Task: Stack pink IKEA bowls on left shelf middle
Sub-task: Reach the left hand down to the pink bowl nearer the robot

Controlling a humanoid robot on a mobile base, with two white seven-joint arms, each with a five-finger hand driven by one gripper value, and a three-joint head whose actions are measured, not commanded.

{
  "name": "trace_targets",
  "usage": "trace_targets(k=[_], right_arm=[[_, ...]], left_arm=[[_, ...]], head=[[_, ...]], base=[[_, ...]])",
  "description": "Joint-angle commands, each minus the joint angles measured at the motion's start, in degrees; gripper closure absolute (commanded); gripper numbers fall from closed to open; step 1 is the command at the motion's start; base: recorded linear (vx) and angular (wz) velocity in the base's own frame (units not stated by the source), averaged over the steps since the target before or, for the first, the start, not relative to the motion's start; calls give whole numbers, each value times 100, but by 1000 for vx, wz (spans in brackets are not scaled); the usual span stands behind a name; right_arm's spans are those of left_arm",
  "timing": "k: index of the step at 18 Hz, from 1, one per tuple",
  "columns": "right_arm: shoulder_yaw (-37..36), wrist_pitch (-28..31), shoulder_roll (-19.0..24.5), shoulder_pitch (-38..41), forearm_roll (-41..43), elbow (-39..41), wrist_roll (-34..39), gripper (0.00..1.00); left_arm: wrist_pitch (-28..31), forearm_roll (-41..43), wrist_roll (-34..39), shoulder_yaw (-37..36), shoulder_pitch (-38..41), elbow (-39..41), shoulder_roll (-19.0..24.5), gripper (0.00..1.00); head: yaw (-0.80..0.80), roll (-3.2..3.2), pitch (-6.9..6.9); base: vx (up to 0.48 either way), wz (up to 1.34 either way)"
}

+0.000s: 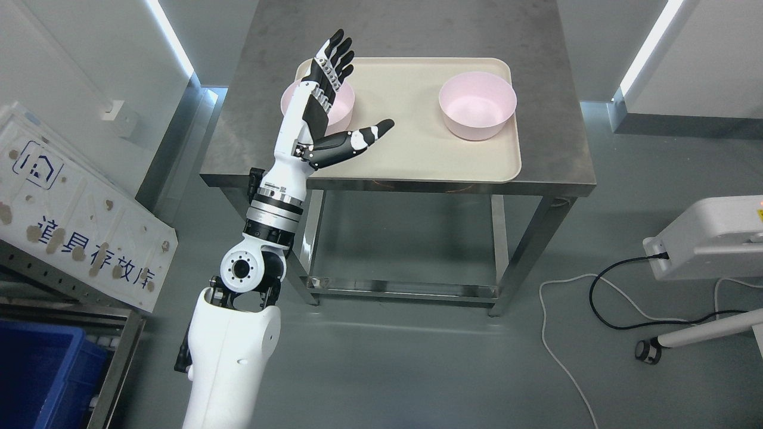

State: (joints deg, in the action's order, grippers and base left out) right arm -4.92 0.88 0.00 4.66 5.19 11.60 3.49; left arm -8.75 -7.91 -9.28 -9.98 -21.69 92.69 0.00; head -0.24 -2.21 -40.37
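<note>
Two pink bowls sit on a beige tray [417, 158] on a steel table [554, 149]. One pink bowl [477, 105] stands at the tray's right end, uncovered. The other pink bowl [344, 111] is at the tray's left end, partly hidden behind my left hand [351, 89]. That hand hovers over the left bowl with fingers [335, 56] stretched straight up the picture and the thumb [363, 136] spread out to the right; it holds nothing. The right arm does not show.
A white sign board [77, 208] leans at the left above a metal rack with a blue bin [42, 372]. A white device [709, 238] with black and white cables lies on the floor at the right.
</note>
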Motion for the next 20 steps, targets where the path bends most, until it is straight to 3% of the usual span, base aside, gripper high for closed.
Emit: trace_targets(k=[1, 6, 8, 11, 14, 16, 20], right_arm=[[0, 0, -100, 0, 0, 0, 2, 0], [0, 0, -100, 0, 0, 0, -6, 0], [0, 0, -100, 0, 0, 0, 3, 0], [0, 0, -100, 0, 0, 0, -6, 0], [0, 0, -100, 0, 0, 0, -6, 0], [0, 0, -100, 0, 0, 0, 2, 0], [0, 0, -100, 0, 0, 0, -6, 0]], left_arm=[[31, 0, -12, 48, 138, -5, 100, 0], [66, 131, -82, -21, -351, -171, 100, 0], [67, 525, -450, -48, -738, -548, 482, 0], [93, 1035, -951, -40, -1038, -1163, 624, 2], [802, 1432, -1260, 22, -1635, -1718, 817, 2], [1881, 1433, -1304, 57, -2065, -1824, 940, 0], [2027, 1441, -1313, 215, -2594, -2386, 967, 0]], head=[[0, 0, 0], [0, 0, 0], [0, 0, 0], [0, 0, 0], [0, 0, 0], [0, 0, 0], [0, 0, 0]], base=[[0, 0], [0, 0], [0, 0], [0, 0], [0, 0], [0, 0], [0, 0]])
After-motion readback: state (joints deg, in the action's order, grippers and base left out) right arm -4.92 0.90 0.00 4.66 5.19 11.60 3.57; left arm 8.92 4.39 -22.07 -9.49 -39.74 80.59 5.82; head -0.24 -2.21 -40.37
